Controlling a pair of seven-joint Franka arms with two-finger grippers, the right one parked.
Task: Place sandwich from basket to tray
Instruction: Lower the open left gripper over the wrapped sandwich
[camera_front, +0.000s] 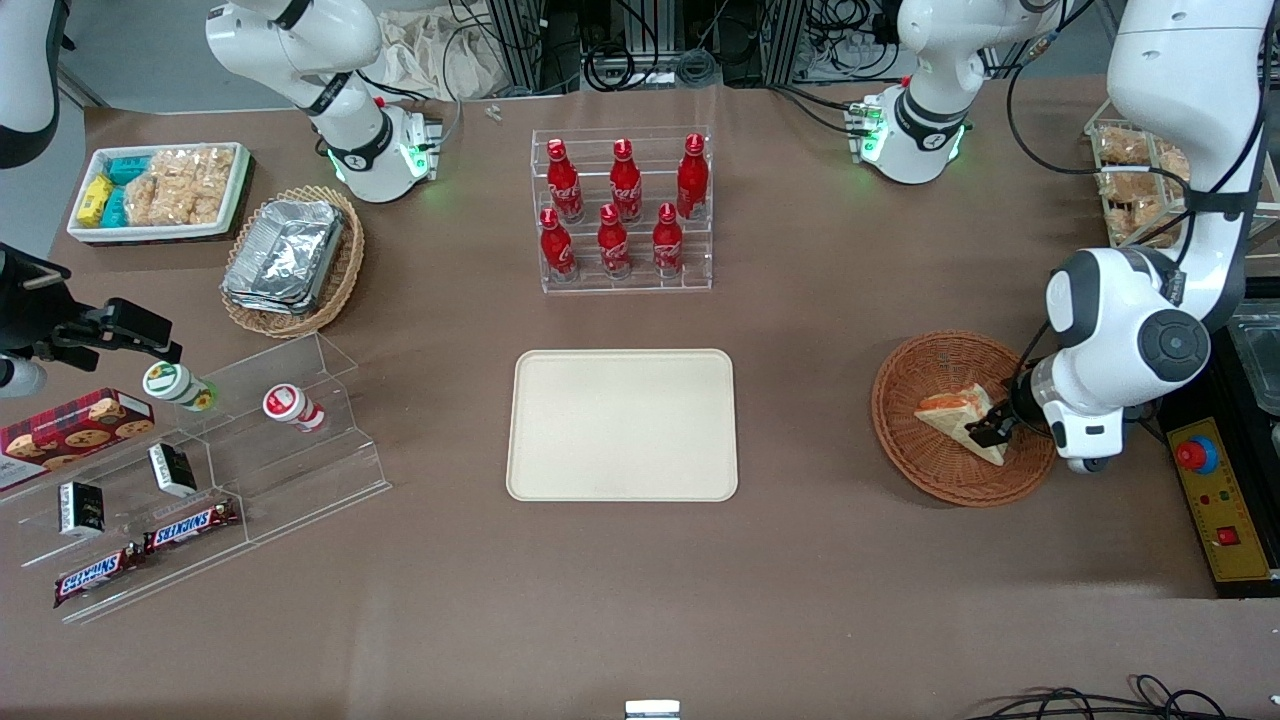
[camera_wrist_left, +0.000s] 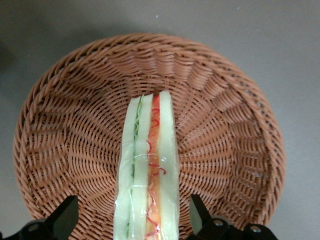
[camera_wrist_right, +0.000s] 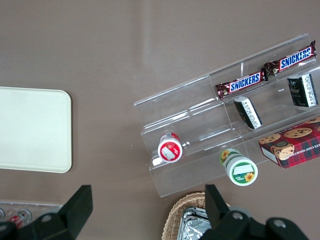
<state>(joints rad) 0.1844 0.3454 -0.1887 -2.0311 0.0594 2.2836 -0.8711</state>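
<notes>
Gripper (camera_wrist_left: 131, 220) astride sandwich (camera_wrist_left: 148, 170), fingertips in view

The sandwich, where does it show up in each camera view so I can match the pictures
Front view: the sandwich lies in the round basket toward the working arm's end, with the gripper at it.
Left wrist view: the sandwich stands on edge in the basket, between the open fingers.
Right wrist view: not in it.
Shared landmark: the basket, in the front and left wrist views.
</notes>
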